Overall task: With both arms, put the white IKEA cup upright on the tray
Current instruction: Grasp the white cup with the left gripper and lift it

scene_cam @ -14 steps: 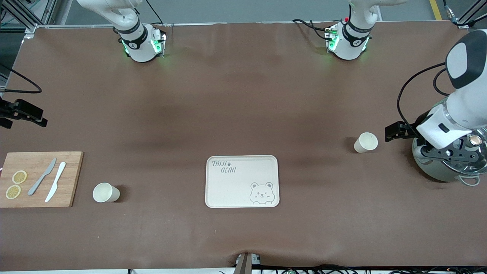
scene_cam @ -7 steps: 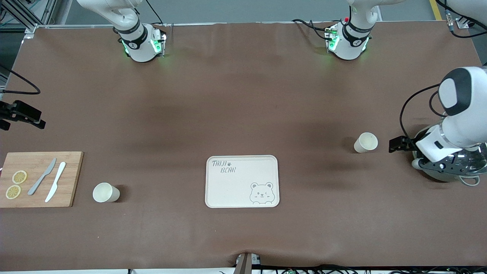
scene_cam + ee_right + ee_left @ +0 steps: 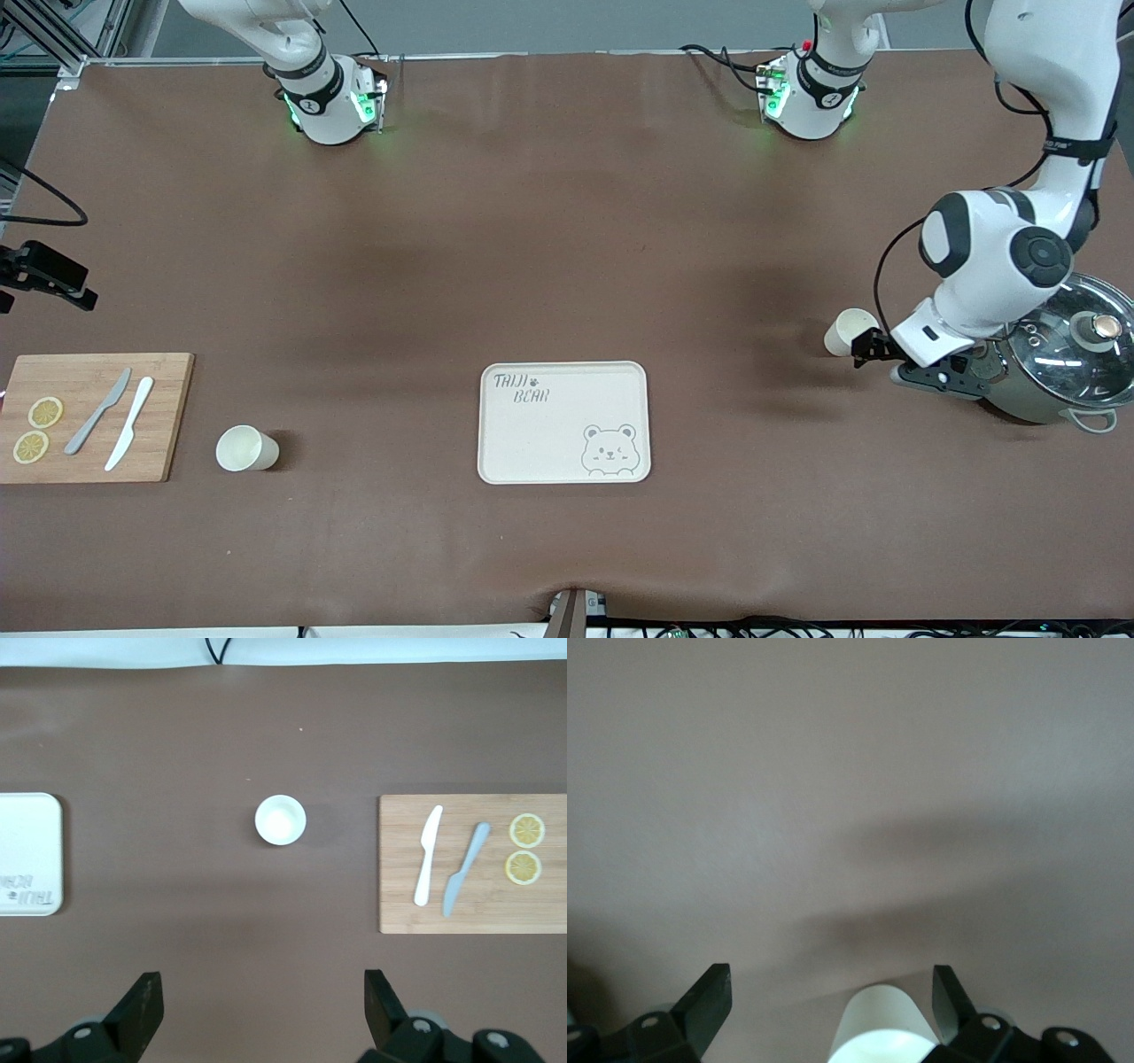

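I am holding my left jaws low at the cup that is standing upright toward the left arm's end of the counter. In the left wrist view these jaws are standing wide open, with the cup's pale rim showing between my two black fingers and neither of them touching it. Just beside my left wrist a steel pot with a glass lid is sitting at the edge of the counter.

My right jaws are also spread open and gripping nothing; they are hanging high over the right arm's end of the counter, and in the front view only their black body is showing at the edge. Below them a second white cup is standing upright, mouth up, beside a wooden cutting board. On that board a white knife, a grey knife and two lemon slices are lying.

The tray with the bear drawing is lying flat in the middle of the counter, between the two cups and well apart from both. Nothing is standing on it. The second cup is sitting nearer to the front camera than the one at my left jaws.
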Robot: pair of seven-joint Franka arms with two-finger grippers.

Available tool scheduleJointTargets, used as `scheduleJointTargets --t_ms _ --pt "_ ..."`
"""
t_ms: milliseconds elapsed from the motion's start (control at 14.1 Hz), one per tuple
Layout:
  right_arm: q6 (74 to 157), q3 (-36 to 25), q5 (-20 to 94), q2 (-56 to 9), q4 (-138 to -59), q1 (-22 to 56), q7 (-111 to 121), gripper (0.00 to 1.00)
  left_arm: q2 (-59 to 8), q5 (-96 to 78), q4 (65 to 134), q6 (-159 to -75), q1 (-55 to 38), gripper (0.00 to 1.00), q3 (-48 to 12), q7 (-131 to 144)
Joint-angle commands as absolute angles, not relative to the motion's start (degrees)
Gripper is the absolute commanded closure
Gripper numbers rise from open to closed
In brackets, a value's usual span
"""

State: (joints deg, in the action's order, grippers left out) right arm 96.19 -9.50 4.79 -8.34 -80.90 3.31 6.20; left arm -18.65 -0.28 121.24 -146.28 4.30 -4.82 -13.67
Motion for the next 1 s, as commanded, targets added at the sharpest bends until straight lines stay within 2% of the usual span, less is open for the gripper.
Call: scheduleJointTargets --t_ms 0,213,498,924 --pt "96.6 -9.3 10.6 -9.1 -80.5 0.2 6.3 0.0 -16.8 -0.2 124.4 -148.3 6.0 0.0 -4.8 -15.7" --pt "95.9 -9.3 9.9 -9.2 -80.6 1.0 6.6 0.0 -14.7 0.3 127.0 -148.3 9.6 0.0 -5.1 -20.8" --pt "96.3 -9.0 2.9 -9.1 -80.5 3.0 6.5 0.0 -14.4 0.3 128.1 -148.5 10.1 0.0 -5.2 -21.5" --pt "96.3 -9.1 2.5 -9.3 -80.5 1.9 12.4 0.0 -14.7 0.3 132.5 -155.6 9.5 0.0 -5.4 -20.5"
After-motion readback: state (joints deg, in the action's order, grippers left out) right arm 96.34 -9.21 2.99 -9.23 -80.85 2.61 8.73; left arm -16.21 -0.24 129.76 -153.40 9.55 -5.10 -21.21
